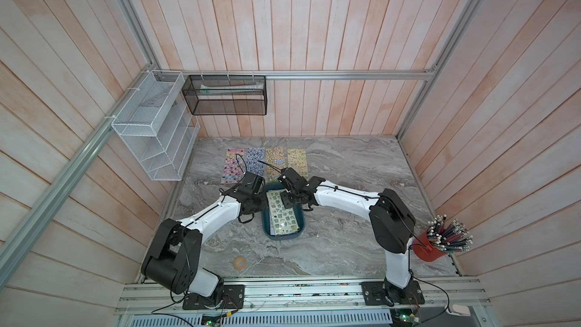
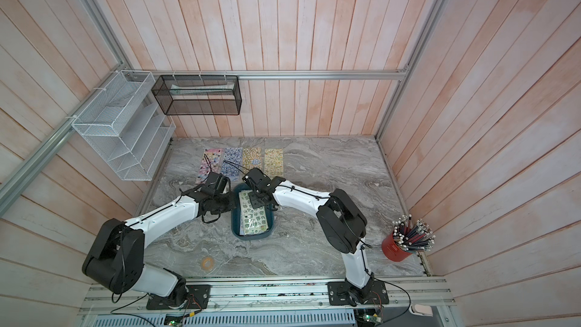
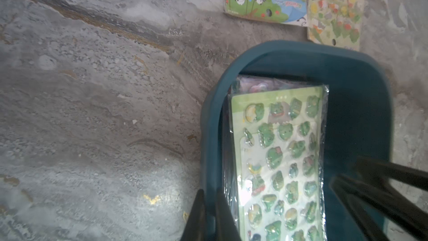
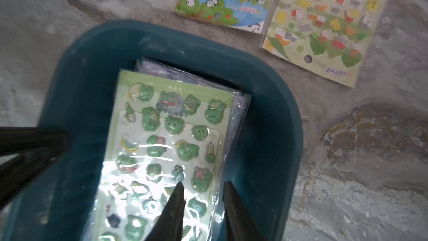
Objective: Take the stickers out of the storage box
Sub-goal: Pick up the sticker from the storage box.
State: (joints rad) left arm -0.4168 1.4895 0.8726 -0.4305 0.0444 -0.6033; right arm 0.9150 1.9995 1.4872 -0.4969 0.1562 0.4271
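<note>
Left of centre, the left claw (image 3: 209, 190) pinches the wall of the blue box (image 1: 284, 238), probably to steady it. Stickers (image 1: 282, 213) lie stacked inside, mid-frame. The right claw (image 4: 203, 183) is spread over the edge of the top green sheet (image 4: 162, 124). It should close shallow and catch one sheet.

Pale pink plank walls (image 1: 314, 26) enclose a grey marbled tabletop (image 1: 345, 231), an aluminium rail (image 1: 345, 74) crossing the back wall.
</note>
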